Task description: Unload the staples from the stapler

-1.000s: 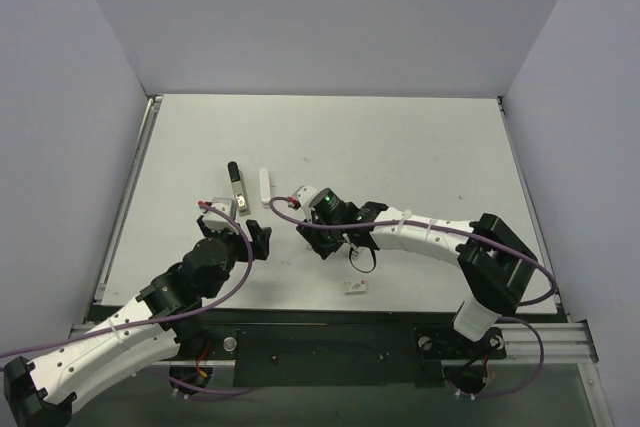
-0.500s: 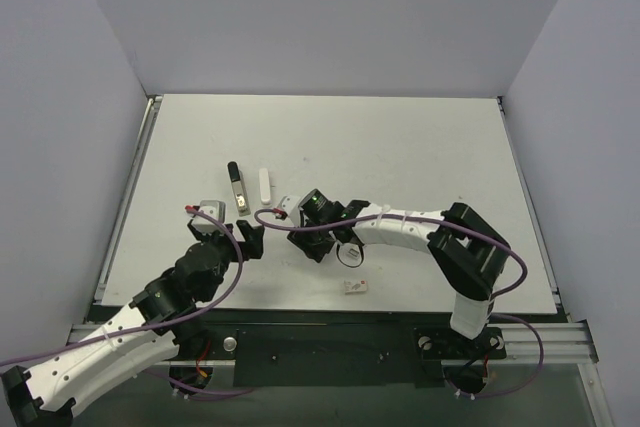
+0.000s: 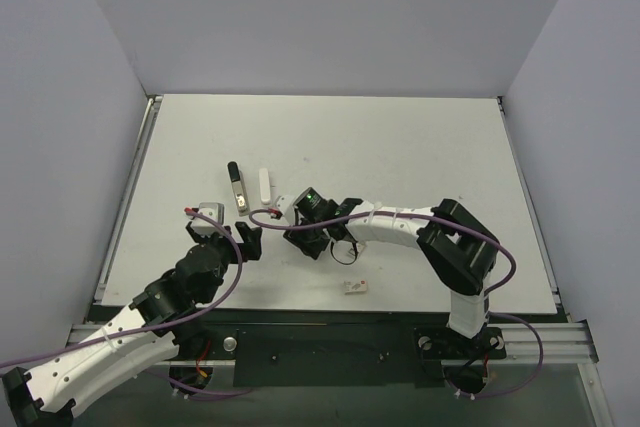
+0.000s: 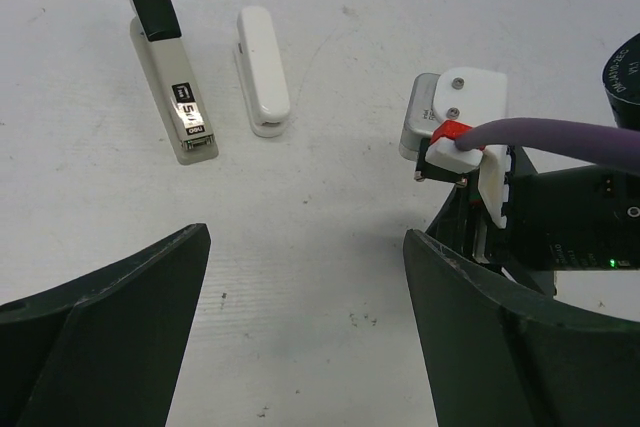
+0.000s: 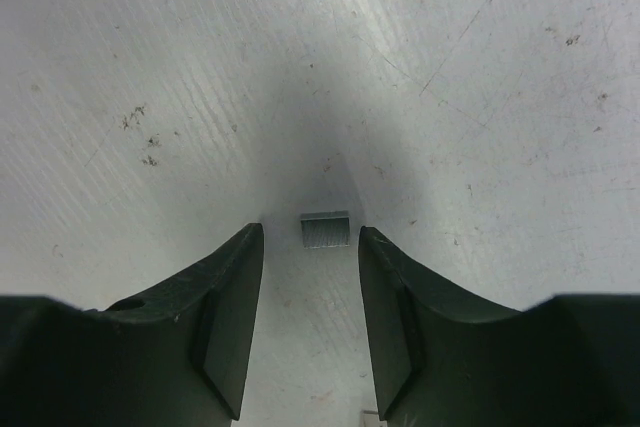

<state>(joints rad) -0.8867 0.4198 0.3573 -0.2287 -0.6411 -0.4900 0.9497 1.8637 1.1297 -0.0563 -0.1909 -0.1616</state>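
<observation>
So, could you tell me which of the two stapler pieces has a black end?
The labelled grey base bar; the top bar beside it is all white.

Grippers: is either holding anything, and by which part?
Nothing is held. The right gripper is closing, with the staples lying on the table between its fingers; the left gripper is open and empty.

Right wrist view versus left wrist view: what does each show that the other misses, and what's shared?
Right wrist only: the staples, one short grey strip on the table between the fingers of the closing right gripper. Left wrist only: the stapler, its white top bar lying apart beside the black-tipped base. Both: white table, with each gripper's own fingers in front.
</observation>
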